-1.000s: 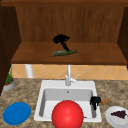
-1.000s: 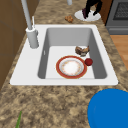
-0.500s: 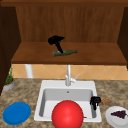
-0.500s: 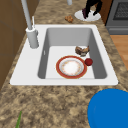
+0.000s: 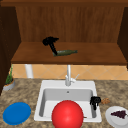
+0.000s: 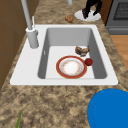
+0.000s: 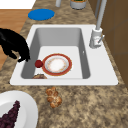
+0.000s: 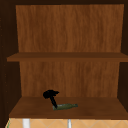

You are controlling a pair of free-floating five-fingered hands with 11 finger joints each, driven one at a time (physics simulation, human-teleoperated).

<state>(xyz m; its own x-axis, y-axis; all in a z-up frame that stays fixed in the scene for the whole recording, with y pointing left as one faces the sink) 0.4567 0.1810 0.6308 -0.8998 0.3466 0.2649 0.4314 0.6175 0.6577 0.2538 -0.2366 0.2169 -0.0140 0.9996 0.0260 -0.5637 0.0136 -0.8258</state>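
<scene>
1. Left hand [image 5: 50, 42] has shifted slightly leftward along the lowest cabinet shelf [image 5: 100, 56], 1 finger reaching down to touch the lying green bottle [image 5: 65, 52], not clamped.
2. Right hand [image 5: 95, 101] stays curled, empty, over the sink's [image 5: 40, 110] right edge.

Green bottle [image 5: 65, 52]; black left hand [image 5: 49, 41]; brown wooden shelf [image 5: 100, 56]

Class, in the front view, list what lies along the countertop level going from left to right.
Potted plant → blue plate → red ball → right hand → pastry → white plate holding grapes.
</scene>
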